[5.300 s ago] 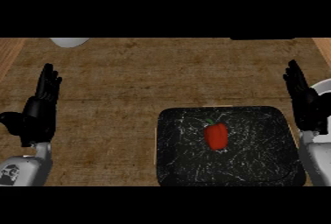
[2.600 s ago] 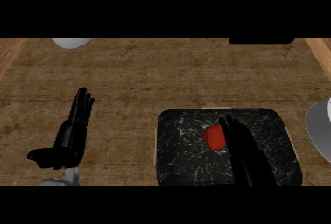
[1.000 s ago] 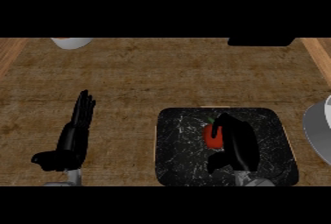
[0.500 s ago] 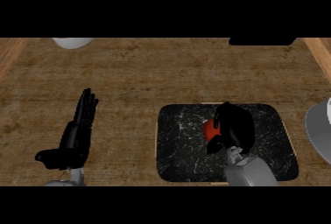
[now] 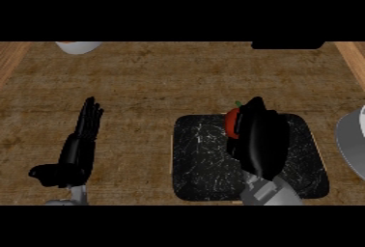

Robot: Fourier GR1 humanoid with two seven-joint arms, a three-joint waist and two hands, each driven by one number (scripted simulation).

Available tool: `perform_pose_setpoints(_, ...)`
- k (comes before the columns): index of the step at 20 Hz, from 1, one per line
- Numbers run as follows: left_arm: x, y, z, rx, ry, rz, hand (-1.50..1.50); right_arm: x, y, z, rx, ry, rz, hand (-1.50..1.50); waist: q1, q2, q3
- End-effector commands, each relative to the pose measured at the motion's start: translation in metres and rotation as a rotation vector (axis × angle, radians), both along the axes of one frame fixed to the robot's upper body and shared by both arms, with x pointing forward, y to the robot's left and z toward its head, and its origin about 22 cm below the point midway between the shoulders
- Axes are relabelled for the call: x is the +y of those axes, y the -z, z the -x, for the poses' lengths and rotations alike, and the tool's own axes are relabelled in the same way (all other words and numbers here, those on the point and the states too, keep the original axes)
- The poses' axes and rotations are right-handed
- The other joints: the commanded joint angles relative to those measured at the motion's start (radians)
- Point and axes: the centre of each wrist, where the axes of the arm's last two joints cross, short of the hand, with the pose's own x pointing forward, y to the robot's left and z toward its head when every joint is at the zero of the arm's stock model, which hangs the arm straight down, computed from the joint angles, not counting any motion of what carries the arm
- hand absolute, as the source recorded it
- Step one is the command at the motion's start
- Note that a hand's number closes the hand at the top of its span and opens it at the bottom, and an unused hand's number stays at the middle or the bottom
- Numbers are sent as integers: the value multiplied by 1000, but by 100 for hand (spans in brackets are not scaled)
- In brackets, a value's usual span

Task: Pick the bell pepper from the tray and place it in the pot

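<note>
The right hand (image 5: 258,140) hangs over the far half of the black tray (image 5: 203,166), its back turned up to the view. Its fingers are curled round the bell pepper (image 5: 231,123), with the fingertips reaching just past the tray's far edge. Most of the pepper is hidden under the hand. Only a red strip shows along the hand's left side, with the green stem (image 5: 237,103) poking out above it.

The stem points away from the robot, towards the far side of the bench (image 5: 178,77). What shows of the pepper's long axis runs near to far, roughly in line with the fingers. The pepper sits over the tray's far edge, about midway across it. Whether it rests on the tray or is raised above it cannot be told from this view.

The pot (image 5: 354,144) shows as a grey curved rim at the view's right edge, just beside the tray and apart from the hand. The left hand (image 5: 77,149) is held above the bench well to the left of the tray, with its fingers straight and pressed together, pointing away from the robot.
</note>
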Motion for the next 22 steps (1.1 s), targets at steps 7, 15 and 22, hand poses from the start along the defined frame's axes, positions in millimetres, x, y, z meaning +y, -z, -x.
perform_pose_setpoints(7, 19, 4, 8, -4, 3, 0, 0, -20, -42, 14, -110, 278, 59, 150, 2, 3, 1)
perform_pose_setpoints(15, 4, -1, 2, 3, -12, -8, 0, -105, -60, 34, -133, 400, 56, 150, -5, 3, 2)
perform_pose_setpoints(22, 14, -2, 3, -16, -7, 3, 0, -185, -60, 43, -123, 460, 46, 150, -3, 4, 2)
